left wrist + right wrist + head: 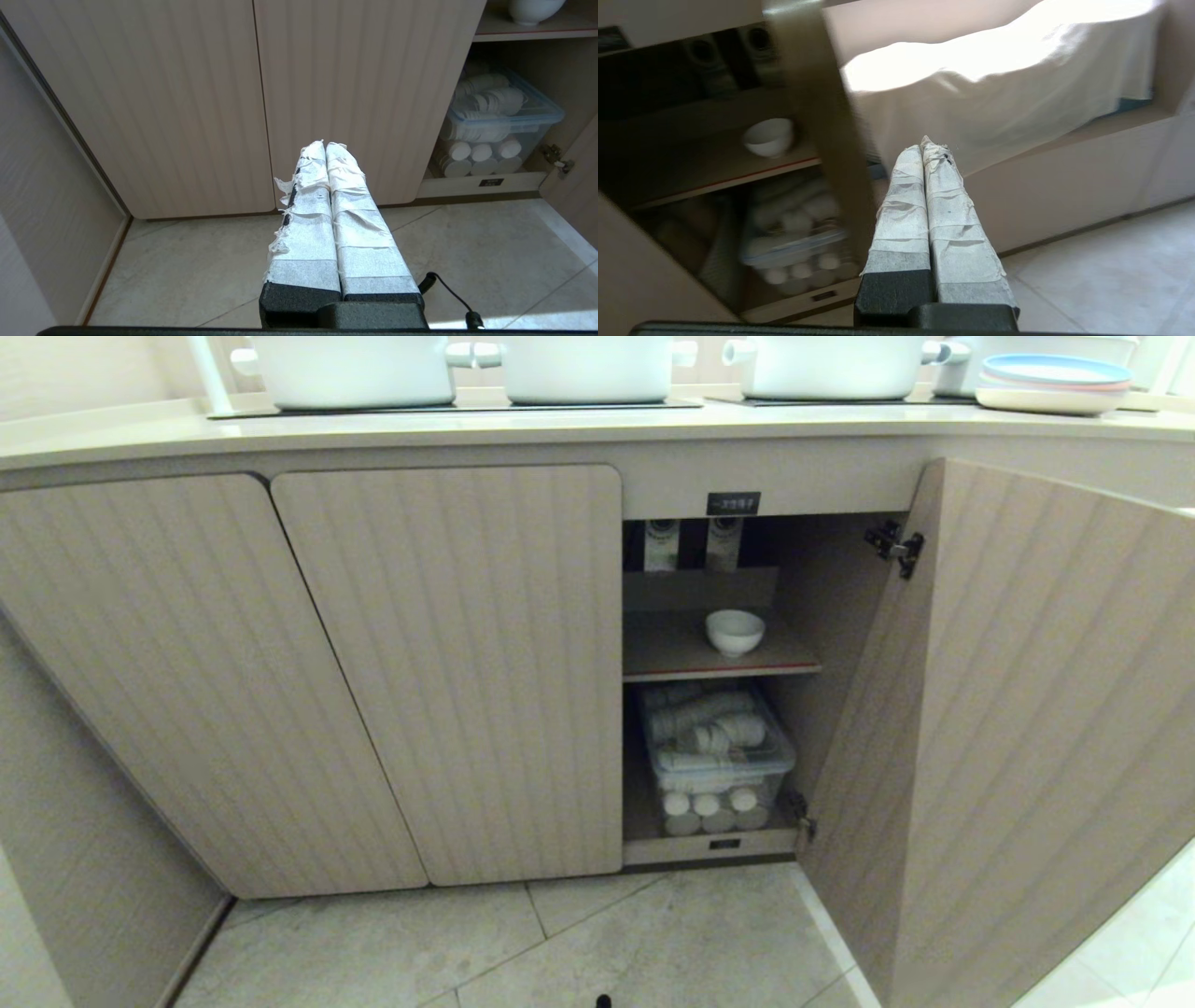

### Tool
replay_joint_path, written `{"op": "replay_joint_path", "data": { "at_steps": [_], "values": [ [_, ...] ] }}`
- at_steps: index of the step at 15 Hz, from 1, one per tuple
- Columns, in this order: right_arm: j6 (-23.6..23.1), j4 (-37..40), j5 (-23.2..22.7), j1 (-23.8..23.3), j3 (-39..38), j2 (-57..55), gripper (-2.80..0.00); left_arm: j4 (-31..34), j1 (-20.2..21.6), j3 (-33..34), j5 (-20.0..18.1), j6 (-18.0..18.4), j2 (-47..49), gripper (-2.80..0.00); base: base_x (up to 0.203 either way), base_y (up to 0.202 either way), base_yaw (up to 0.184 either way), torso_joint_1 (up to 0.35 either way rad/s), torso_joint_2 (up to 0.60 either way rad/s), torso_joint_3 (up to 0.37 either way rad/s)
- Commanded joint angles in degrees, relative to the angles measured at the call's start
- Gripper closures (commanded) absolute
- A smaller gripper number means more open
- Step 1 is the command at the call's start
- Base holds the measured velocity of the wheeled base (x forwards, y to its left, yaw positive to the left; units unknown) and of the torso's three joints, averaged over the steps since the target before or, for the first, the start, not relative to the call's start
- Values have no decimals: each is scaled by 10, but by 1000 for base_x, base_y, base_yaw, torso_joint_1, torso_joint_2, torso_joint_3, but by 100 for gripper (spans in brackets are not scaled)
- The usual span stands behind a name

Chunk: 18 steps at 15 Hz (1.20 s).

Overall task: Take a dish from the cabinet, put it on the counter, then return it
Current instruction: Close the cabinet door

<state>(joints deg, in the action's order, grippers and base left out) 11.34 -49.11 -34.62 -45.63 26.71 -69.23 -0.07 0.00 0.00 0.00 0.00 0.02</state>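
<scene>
From the head view, the cabinet (719,681) stood with its fluted door (1018,728) swung wide to the right, and the dish (735,632) sat upright on the upper shelf (681,658), near the shelf's red-trimmed front edge and toward its right side. Nothing of the task's carrying looked done: the bowl had not yet been taken out, so the lift, the placing on the counter (560,427) and the return all remained. Neither arm appeared here. A small black label (733,503) sat on the rail above the opening, its white lettering too small to read; a second dark tag (724,844) on the bottom rail was equally illegible. A clear bin (719,761) of white stacked items filled the lower compartment. White pots (588,369) and pale plates (1055,383) stood on the counter.

In the left wrist view, the left gripper (325,145) hung low over the floor tiles (210,266) before the closed doors, its taped fingers pressed together and holding nothing. The dish showed only at the shelf's edge above the bin.

In the right wrist view, the right gripper (927,143) was likewise closed and empty, beside the open door's edge, well apart from the dish on its shelf. No writing was readable.
</scene>
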Motion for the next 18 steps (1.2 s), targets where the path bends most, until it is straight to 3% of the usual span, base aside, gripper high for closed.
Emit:
{"op": "replay_joint_path", "data": {
  "at_steps": [1, 6, 18],
  "values": [
    [11, -8, -2, 27, 0, -3, 0, 0, 0, 0, 0, 0, 0, 0, 0, 0, 0, 0, 0, 0],
    [54, -37, 0, 102, -4, 0, 0, 0, 0, 0, 0, 0, 0, 0, 0, 0, 0, 0, 0, 0],
    [144, -51, 2, 204, -37, 37, 0, 0, 0, 0, 0, 0, 0, 0, 0, 0, 0, 0, 0, 0]
  ]
}}
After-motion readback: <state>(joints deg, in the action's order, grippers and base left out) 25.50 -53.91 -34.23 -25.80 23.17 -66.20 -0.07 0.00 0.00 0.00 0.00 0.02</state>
